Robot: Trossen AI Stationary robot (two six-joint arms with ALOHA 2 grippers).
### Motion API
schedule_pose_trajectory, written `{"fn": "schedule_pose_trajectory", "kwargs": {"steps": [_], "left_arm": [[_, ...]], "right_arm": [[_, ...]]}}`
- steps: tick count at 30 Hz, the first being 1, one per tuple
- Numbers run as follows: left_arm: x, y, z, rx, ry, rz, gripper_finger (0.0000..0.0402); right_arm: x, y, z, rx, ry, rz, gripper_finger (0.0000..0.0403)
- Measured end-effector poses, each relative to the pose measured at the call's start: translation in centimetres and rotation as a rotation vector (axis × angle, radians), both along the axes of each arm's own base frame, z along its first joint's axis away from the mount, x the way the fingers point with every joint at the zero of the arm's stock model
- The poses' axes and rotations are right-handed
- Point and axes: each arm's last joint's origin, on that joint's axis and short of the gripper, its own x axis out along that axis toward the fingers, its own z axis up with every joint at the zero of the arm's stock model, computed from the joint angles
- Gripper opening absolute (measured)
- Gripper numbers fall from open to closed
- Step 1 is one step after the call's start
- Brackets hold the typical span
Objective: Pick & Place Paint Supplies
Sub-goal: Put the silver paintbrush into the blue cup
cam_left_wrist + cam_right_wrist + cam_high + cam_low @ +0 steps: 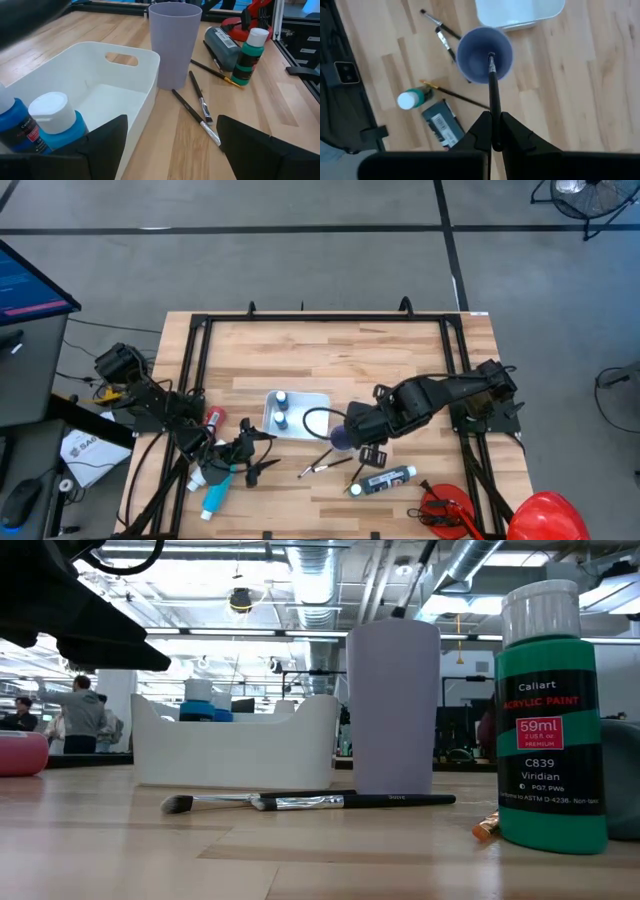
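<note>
My right gripper (493,142) hovers over the purple cup (484,54) (341,436), shut on a thin dark brush (493,95). The brush's lower end is within the cup's mouth. My left gripper (170,150) (252,450) is open at the white bin's (100,85) near-left corner and touches nothing. Two blue bottles (52,122) stand in the bin. Two brushes (200,107) lie flat by the cup, and a third (215,70) lies by the green bottle (249,55) and the black tube (222,46). Red (213,420), white (200,475) and light blue (215,498) tubes lie under my left arm. My right gripper pinches the brush's dark handle (493,125) between its two fingers, coming from above and pointing down. The brush hangs upright below the fingers, lifted clear of the table, with its lower end (491,59) in the cup's opening. I cannot tell if it touches the cup's bottom.
A red tool (445,510) and a red dome (548,515) sit at the table's near right corner. A black frame (325,320) runs along the table's far and side edges. Bare wood (330,360) lies between the bin and the far edge.
</note>
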Motion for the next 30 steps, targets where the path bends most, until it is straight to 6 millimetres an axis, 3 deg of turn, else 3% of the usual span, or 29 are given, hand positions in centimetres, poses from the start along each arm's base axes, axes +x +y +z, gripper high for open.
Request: {"fn": "schedule_pose_trajectory", "kwargs": {"steps": [9, 18, 30], "left_arm": [[0.0, 0.0, 0.0, 0.000, 0.000, 0.000, 0.0298], [0.0, 0.0, 0.0, 0.000, 0.001, -0.001, 0.0298], [0.0, 0.0, 0.0, 0.000, 0.001, -0.001, 0.0298]], "right_arm": [[-0.1, 0.4, 0.0, 0.011, -0.008, -0.017, 0.0011], [0.6, 0.2, -2.5, -0.008, 0.044, -0.035, 0.0011], [1.4, 0.4, -3.9, -0.015, 0.057, -0.013, 0.0012]]}}
